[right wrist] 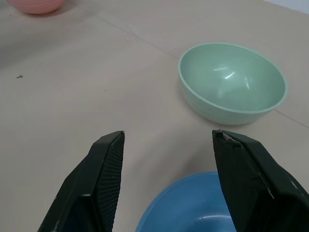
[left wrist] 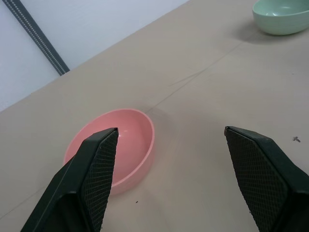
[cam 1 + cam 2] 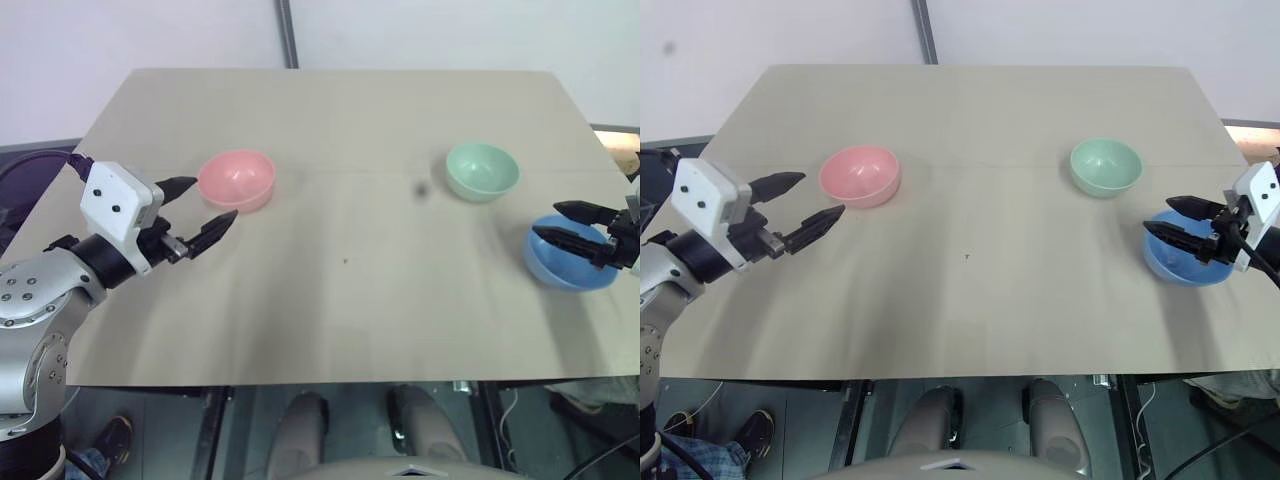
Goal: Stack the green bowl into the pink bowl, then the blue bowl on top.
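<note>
Blue bowl (image 3: 570, 262) under right gripper (image 3: 560, 222); unheld.

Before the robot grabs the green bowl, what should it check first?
1. Green bowl upright, empty and standing free on the table: ok.
2. Pink bowl upright and empty, ready to receive it: ok.
3. Right gripper open and holding nothing: ok.
4. Right gripper lined up with the green bowl: not ok, it hangs over the blue bowl.
5. Left gripper open, beside the pink bowl and not over it: ok.
6. Bare table between the green and pink bowls: ok.
</note>
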Action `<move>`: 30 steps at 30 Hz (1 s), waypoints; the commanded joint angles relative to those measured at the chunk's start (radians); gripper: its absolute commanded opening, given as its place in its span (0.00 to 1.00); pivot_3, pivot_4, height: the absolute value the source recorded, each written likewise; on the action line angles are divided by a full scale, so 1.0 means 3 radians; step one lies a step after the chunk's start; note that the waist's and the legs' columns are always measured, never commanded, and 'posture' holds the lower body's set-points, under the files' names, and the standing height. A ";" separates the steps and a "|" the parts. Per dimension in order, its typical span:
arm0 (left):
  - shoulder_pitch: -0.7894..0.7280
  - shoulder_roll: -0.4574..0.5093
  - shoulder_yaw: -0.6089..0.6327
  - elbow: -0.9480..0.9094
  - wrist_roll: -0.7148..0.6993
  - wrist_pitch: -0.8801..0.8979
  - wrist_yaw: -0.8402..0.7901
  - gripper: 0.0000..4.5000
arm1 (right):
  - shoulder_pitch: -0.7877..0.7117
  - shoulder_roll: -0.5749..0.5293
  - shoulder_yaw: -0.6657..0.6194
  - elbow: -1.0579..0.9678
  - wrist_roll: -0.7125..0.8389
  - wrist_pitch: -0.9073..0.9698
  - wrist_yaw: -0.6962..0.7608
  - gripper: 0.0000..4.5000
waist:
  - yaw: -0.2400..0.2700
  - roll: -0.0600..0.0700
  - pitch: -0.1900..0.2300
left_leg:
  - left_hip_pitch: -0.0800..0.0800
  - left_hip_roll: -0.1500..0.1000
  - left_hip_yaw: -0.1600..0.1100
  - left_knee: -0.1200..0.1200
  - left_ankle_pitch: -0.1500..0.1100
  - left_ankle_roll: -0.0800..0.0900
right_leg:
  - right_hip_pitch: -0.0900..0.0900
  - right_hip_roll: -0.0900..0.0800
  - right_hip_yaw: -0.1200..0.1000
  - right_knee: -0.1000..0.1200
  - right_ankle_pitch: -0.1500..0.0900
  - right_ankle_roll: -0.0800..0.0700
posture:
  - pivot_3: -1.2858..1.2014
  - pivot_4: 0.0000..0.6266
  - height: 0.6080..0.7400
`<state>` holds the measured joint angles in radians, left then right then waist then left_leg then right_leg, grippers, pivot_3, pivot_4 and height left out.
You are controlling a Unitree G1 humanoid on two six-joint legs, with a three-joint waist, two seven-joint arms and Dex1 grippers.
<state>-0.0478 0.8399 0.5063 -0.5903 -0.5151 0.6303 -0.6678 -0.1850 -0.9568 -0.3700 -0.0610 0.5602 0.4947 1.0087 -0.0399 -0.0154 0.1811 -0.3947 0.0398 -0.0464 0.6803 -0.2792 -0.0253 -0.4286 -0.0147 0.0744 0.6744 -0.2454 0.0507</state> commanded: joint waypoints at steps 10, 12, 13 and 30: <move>0.0022 0.0002 0.0065 -0.0121 -0.0076 -0.0043 0.0052 0.83 | -0.0280 0.0071 -0.0103 -0.0278 0.0317 0.0289 -0.0120 0.71 | 0.0010 0.0000 0.0000 | 0.0000 0.0000 0.0000 0.0000 0.0000 0.0000 | 0.0000 0.0000 0.0000 0.0001 0.0000 0.0000 | 0.52 0.24 1.00; 0.0015 0.0006 0.0060 -0.0117 -0.0083 -0.0042 0.0055 0.83 | -0.0275 0.0067 -0.0113 -0.0286 0.0327 0.0298 -0.0121 0.71 | 0.0011 0.0000 0.0000 | 0.0000 0.0000 0.0000 0.0000 0.0000 0.0000 | 0.0000 -0.0001 0.0000 0.0001 0.0000 0.0000 | 0.52 0.24 1.00; 0.0013 0.0007 0.0059 -0.0116 -0.0086 -0.0042 0.0056 0.83 | -0.0274 0.0066 -0.0116 -0.0288 0.0331 0.0303 -0.0121 0.71 | 0.0009 0.0000 0.0000 | 0.0000 0.0000 0.0000 0.0000 0.0000 0.0000 | 0.0000 0.0000 0.0000 0.0001 0.0000 0.0000 | 0.52 0.24 1.00; 0.0025 0.0018 0.0010 -0.0056 -0.0014 -0.0103 0.0038 0.83 | -0.0255 0.0081 -0.0103 -0.0310 0.0349 0.0302 -0.0118 0.71 | 0.0005 0.0000 0.0000 | 0.0000 0.0000 0.0000 0.0000 0.0000 0.0000 | 0.0000 0.0000 0.0000 0.0002 0.0000 0.0000 | 0.52 0.24 1.00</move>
<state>-0.0401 0.8345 0.4997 -0.5976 -0.5309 0.6238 -0.6563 -0.2555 -0.9279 -0.3700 -0.1200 0.6475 0.5866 0.9727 -0.0385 -0.0155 0.1811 -0.3947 0.0397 -0.0464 0.6803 -0.2792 -0.0253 -0.4287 -0.0148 0.0745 0.6750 -0.2453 0.0506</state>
